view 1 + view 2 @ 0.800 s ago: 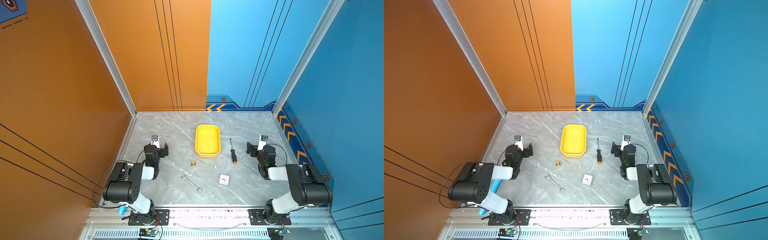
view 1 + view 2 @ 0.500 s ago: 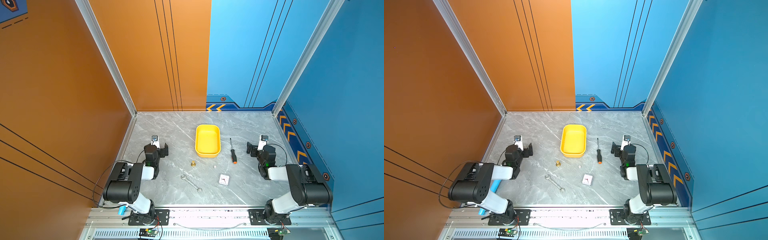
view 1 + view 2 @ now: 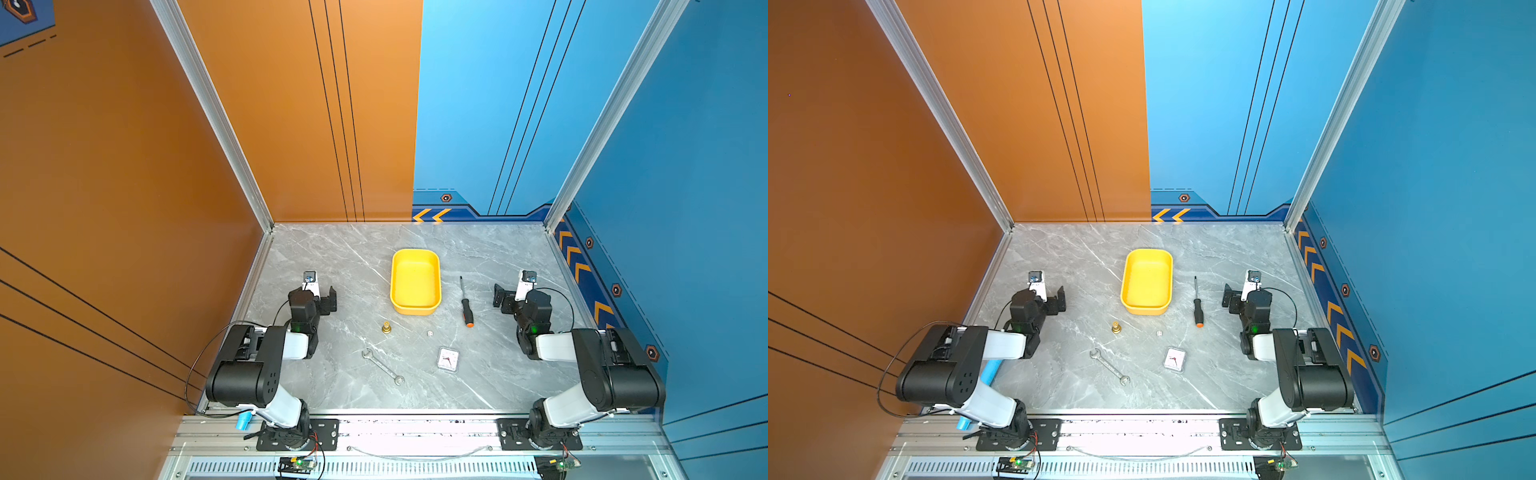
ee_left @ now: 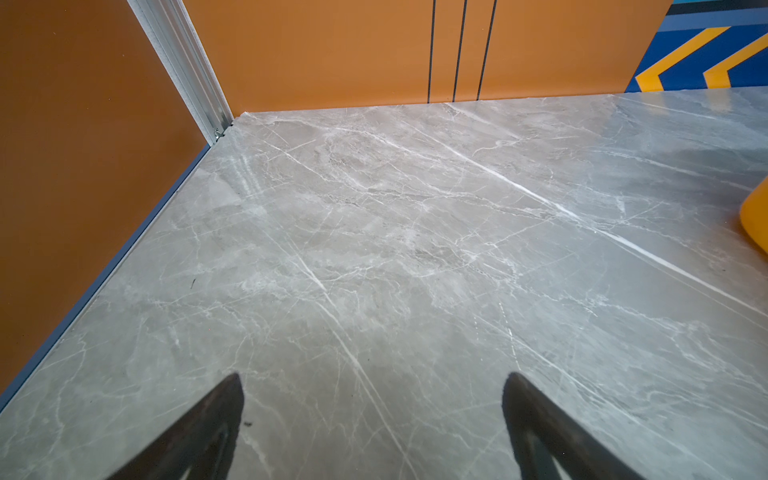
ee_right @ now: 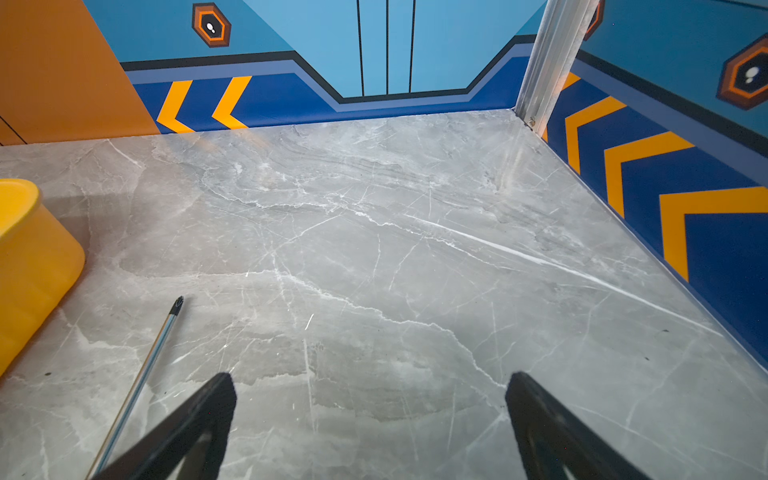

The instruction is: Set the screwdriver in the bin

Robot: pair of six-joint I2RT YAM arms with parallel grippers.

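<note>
Plainly, the screwdriver (image 3: 466, 306) lies flat on the table (image 3: 332, 266), not yet in the bin (image 3: 414, 310). It sits between the right gripper (image 3: 502, 296) and the bin, near the gripper's inward side and touching neither. Its tip points away from the robot's base and its orange cap points back toward it. The right gripper's jaws stand wide apart over bare table with nothing between them. In the right wrist view the shaft runs just beside one finger, outside the gap. The left gripper (image 3: 329, 299) is also spread and empty, well off beyond the bin.

The tool looks light, stiff and not fragile. Its thin round shaft would likely slip or roll between flat pads. The black handle is thicker and probably carries most of the weight, so the best hold is across the handle, near its middle. The bin is longer than the tool and lies roughly parallel to it, so a sideways carry with little turning should do.

The table is hard, glossy grey marble, so a nudged screwdriver may roll or skate. The fingertips must come almost down to the table to get round something lying so low. The gripper has open table all round it, with the blue wall on its outer side. The brass fitting (image 3: 386, 328), die (image 3: 430, 333), clock (image 3: 448, 359) and wrench (image 3: 382, 365) lie nearer the base, off the path to the bin. The bin is plastic and may slide if bumped.
</note>
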